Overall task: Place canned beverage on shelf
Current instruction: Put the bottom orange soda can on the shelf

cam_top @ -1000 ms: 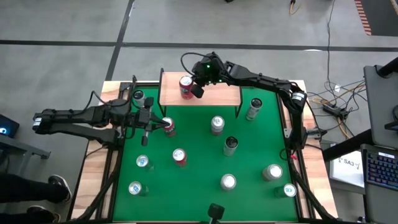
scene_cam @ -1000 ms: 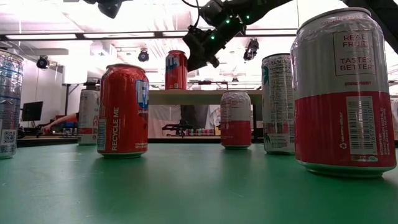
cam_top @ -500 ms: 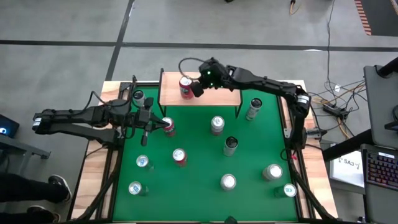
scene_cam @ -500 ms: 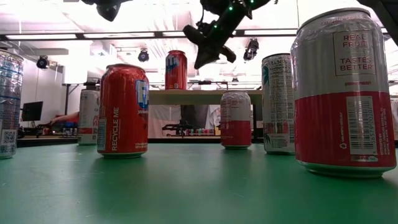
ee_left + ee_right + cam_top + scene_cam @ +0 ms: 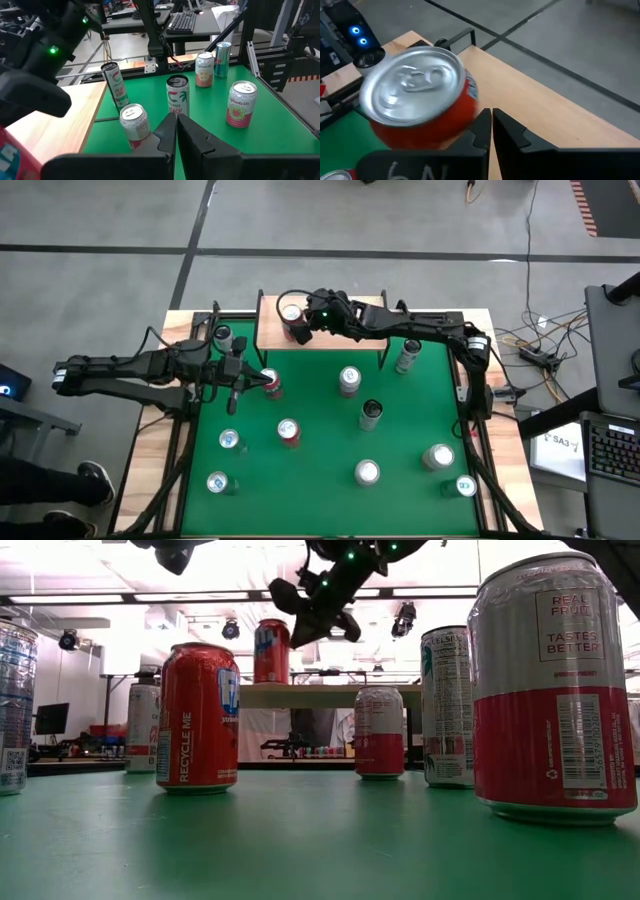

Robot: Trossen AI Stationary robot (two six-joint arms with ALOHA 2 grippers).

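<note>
Fingers of the right gripper (image 5: 301,323) were pressed together, holding nothing, as we saw it over the shelf (image 5: 350,337) at the table's (image 5: 320,500) far edge, right beside the red can (image 5: 291,317). That can stood on the shelf's left end, slightly tilted in the low view. We found the left gripper (image 5: 237,377) near the table's left edge, fingers likewise closed and empty, just beside another red can (image 5: 271,384).
</note>
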